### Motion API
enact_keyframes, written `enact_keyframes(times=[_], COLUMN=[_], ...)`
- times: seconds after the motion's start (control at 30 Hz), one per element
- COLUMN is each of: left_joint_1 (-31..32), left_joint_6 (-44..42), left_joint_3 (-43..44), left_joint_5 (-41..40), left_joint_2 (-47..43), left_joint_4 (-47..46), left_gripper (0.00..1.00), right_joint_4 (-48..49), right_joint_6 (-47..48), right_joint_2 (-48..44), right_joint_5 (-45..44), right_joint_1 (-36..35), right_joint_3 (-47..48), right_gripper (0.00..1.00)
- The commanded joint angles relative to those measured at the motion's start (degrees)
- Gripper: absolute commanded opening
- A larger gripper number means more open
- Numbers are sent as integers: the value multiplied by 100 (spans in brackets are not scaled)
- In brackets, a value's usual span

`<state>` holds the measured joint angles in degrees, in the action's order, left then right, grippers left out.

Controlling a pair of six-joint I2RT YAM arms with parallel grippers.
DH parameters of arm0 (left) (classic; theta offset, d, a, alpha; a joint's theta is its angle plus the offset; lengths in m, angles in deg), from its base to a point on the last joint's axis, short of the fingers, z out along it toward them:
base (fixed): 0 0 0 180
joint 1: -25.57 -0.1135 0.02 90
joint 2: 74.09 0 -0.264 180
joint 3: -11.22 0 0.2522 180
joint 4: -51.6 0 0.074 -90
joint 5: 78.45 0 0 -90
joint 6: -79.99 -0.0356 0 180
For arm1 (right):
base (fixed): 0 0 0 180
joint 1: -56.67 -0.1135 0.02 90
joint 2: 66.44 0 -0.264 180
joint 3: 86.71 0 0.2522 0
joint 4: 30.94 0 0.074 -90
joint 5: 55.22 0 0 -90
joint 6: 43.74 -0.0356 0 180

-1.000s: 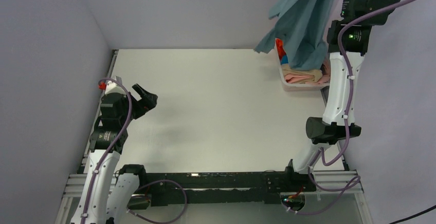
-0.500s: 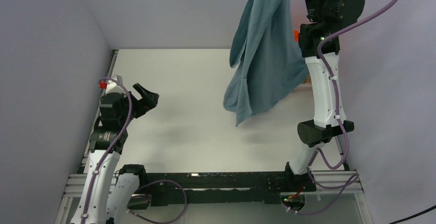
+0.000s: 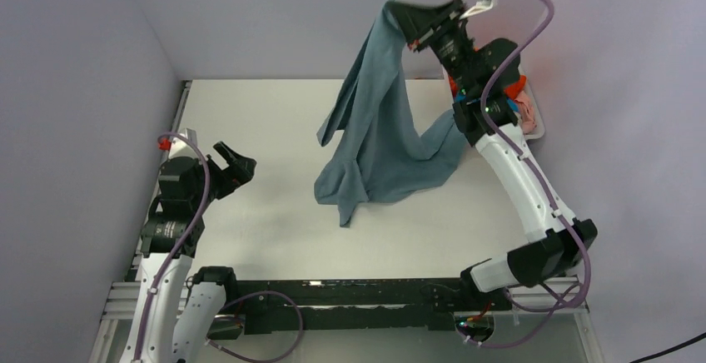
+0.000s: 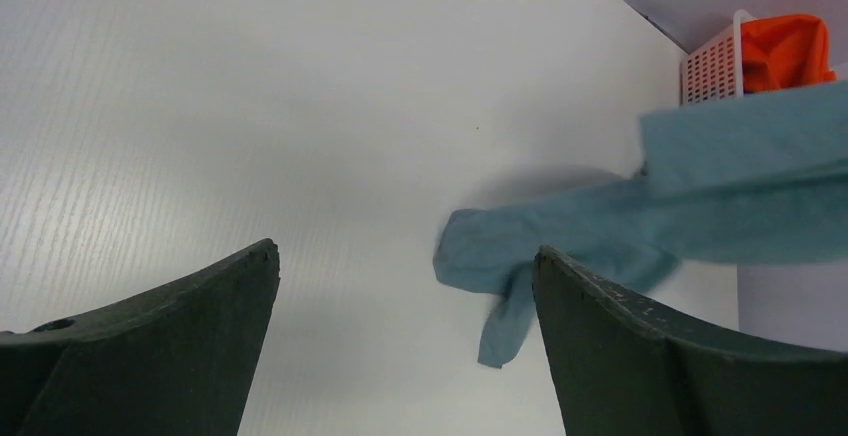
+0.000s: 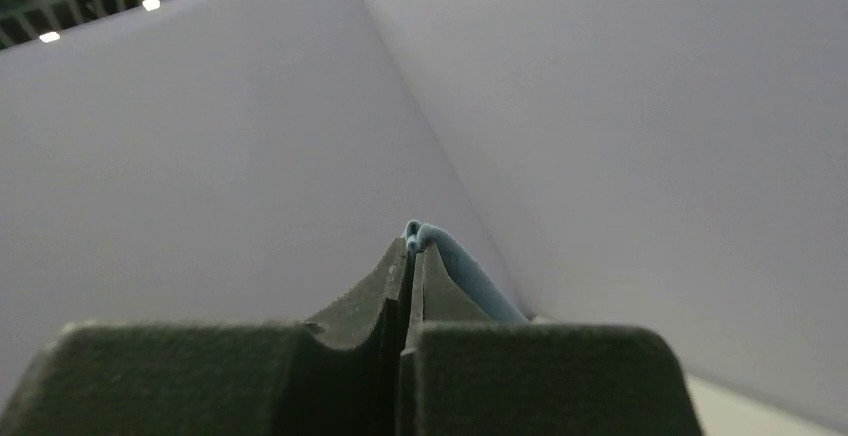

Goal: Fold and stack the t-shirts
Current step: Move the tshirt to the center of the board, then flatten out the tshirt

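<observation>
The right gripper [image 3: 405, 15], jaws clamped on the grey-blue t-shirt [image 3: 379, 130], has swung it from the basket [image 3: 538, 118] to mid-bench [image 3: 266, 113], where its lower end now trails. The left gripper [image 3: 237, 161] waits, jaws apart and empty. Spreading looks due next.

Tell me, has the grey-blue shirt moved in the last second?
Yes. The shirt swung left, from over the basket to the table middle, pinched in the right gripper.
</observation>
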<state>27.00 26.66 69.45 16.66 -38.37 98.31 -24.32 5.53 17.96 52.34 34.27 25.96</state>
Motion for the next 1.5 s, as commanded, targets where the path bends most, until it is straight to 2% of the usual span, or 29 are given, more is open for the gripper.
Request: enact_keyframes(times=[0.0,0.07,0.17,0.37,0.47,0.57,0.77,0.93,1.1,1.2,1.27,1.33,1.47], left_joint_1=[0,4,4,228,1011,1846,2668,2800,3008,3154,3240,3272,3303], left_joint_6=[52,14,-52,62,125,-42,-329,-450,-351,-350,-323,-206,-152], left_joint_3=[40,-9,-198,-979,-1261,-1066,-824,-318,-191,-52,-2,84,376], left_joint_5=[109,285,768,2234,2038,1500,1329,1100,1265,1103,877,599,-298], left_joint_2=[29,101,206,459,836,1658,3370,4692,5380,5589,5674,5724,5299], left_joint_4=[37,65,-56,-1263,-1740,-1793,-2756,-2773,-3190,-3119,-3141,-3032,-2105], left_gripper=[99,99,99,99,99,99,100,84,71,54,35,2,0], right_joint_4=[1041,1059,717,-1086,-1905,-2238,-2420,-2558,-2647,-2636,-2609,-2594,-2828], right_joint_6=[-488,-159,284,532,321,224,169,176,104,103,100,118,254], right_joint_2=[-795,-1224,-1938,-2874,-3105,-3418,-3844,-3854,-3831,-3872,-3889,-3893,-3918], right_joint_5=[-163,-554,-1981,-3692,-4271,-4390,-4342,-4156,-4121,-4107,-4097,-4062,-4076], right_joint_1=[60,70,83,122,121,134,146,148,154,152,159,156,157], right_joint_3=[-1885,-2755,-3917,-5313,-5950,-6558,-6948,-6966,-7057,-7099,-7128,-7125,-6846], right_gripper=[0,0,0,0,0,0,0,0,0,0,0,0,0])
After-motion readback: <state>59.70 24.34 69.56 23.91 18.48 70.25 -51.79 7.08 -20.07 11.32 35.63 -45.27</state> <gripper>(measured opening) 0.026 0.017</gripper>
